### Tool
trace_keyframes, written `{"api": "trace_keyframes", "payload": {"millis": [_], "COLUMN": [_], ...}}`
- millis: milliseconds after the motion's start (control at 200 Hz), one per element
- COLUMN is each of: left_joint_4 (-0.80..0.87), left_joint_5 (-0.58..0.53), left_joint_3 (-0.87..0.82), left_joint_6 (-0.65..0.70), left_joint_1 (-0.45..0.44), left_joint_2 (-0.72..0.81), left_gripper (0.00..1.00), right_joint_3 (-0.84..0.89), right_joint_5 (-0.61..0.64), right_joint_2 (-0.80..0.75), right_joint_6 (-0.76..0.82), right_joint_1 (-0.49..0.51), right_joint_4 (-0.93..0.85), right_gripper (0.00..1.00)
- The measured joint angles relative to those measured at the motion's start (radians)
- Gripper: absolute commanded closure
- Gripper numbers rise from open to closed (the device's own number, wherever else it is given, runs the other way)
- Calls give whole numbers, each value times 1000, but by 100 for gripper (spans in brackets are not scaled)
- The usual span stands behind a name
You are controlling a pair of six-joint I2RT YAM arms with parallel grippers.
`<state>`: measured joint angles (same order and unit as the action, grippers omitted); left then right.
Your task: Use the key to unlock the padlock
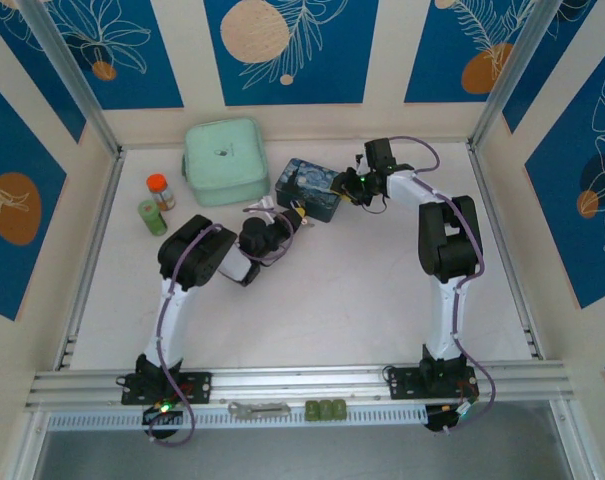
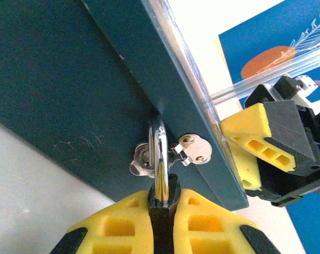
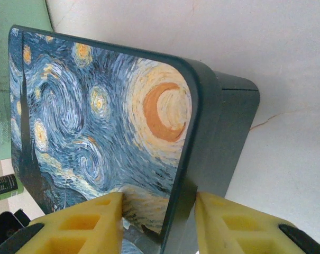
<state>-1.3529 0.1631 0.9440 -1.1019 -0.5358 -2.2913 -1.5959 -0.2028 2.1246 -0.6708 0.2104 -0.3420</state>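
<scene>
The padlock (image 2: 164,227) is a small dark body with a silvery shackle (image 2: 159,153) that runs through the metal hasp (image 2: 194,151) on the dark side of the blue-and-yellow painted tin box (image 1: 309,188). My left gripper (image 2: 164,198) is shut on the padlock's body, at the box's left front (image 1: 280,217). My right gripper (image 3: 158,211) straddles a corner of the tin box (image 3: 96,121), one finger on the painted lid and the other on the dark side wall, at the box's right end (image 1: 350,186). I cannot make out the key.
A mint-green lidded container (image 1: 225,160) stands behind and left of the box. An orange-capped bottle (image 1: 160,190) and a green cylinder (image 1: 150,217) stand at the far left. A silvery metal piece (image 1: 257,408) and green blocks (image 1: 325,410) lie on the front rail.
</scene>
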Motion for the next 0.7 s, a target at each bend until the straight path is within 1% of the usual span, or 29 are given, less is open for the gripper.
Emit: {"api": "trace_keyframes", "payload": {"millis": [275,370,425,500,585,685,700], "left_joint_4": [0,0,5,3,-2,-1,-2], "left_joint_5": [172,203,209,228,241,233,229], "left_joint_3": [-6,-18,-26,-45,-66,-100,-105], "left_joint_6": [4,4,4,8,4,9,10], "left_joint_1": [41,45,45,46,47,47,47], "left_joint_2": [0,6,11,12,39,80,87], "left_gripper": [100,86,72,55,40,16,11], "right_joint_3": [-39,-45,-47,-50,-59,-67,-68], "right_joint_5": [15,19,23,46,85,111,115], "right_joint_2": [7,7,7,8,10,13,13], "right_joint_6": [59,70,74,74,75,77,77], "right_joint_1": [3,5,7,9,6,4,4], "right_joint_4": [-61,-77,-83,-79,-73,-66,-66], "right_gripper": [63,63,63,63,63,63,63]}}
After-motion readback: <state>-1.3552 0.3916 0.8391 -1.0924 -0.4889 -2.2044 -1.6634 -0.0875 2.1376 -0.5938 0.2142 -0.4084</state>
